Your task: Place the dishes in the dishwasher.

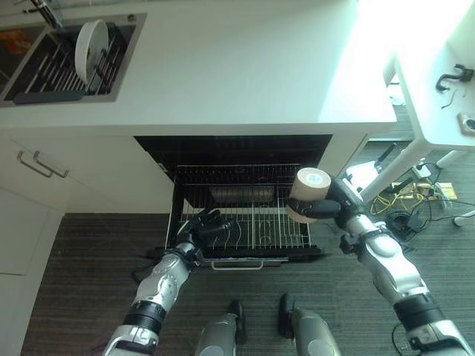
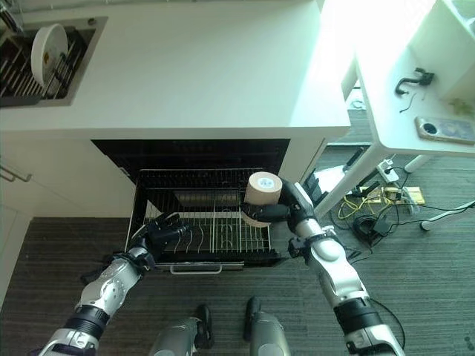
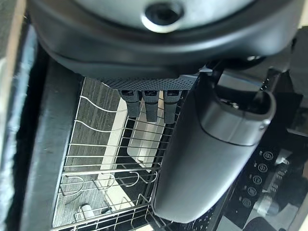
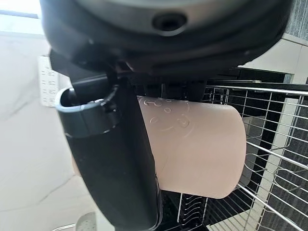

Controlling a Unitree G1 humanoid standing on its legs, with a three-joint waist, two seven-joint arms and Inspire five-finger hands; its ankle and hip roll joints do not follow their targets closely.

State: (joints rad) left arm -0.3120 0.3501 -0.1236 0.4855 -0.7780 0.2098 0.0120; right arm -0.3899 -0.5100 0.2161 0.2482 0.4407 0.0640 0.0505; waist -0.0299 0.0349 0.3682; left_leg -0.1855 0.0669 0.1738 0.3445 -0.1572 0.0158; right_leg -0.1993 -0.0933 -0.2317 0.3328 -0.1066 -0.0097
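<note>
Beige cup (image 1: 306,194) held above right edge of pulled-out dishwasher rack (image 1: 245,215), near its right rear corner. Long axis tilted from upright, flat base turned up toward the head camera, open mouth directed down toward the rack wires. Body plain matte beige-pink, cylindrical with slight taper; pale round sticker on the base; faint embossed pattern on the side wall in right wrist view (image 4: 192,144). Right hand (image 1: 330,206) clenched around cup, thumb across the side wall, fingers wrapped behind. Left hand (image 1: 208,226) at front left corner of rack, fingers extended over the wire tines, nothing held; whether fingers touch the wires cannot be told. Fingertips (image 3: 149,106) pointed down into the wire grid in left wrist view. Rack of chrome wire, extended over bare floor, metal handle (image 1: 236,265) at front edge. Dishwasher opening (image 1: 234,152) dark beneath white tabletop (image 1: 245,67). Sink (image 1: 70,59) set in rear left corner of tabletop, dark drying rack inside, white plate (image 1: 90,49) standing on edge in it. White side table (image 2: 423,104) beyond right edge of tabletop, dark object (image 2: 413,81) and a flat device (image 2: 445,129) on it. Tangle of cables (image 1: 415,204) on floor beneath side table.
</note>
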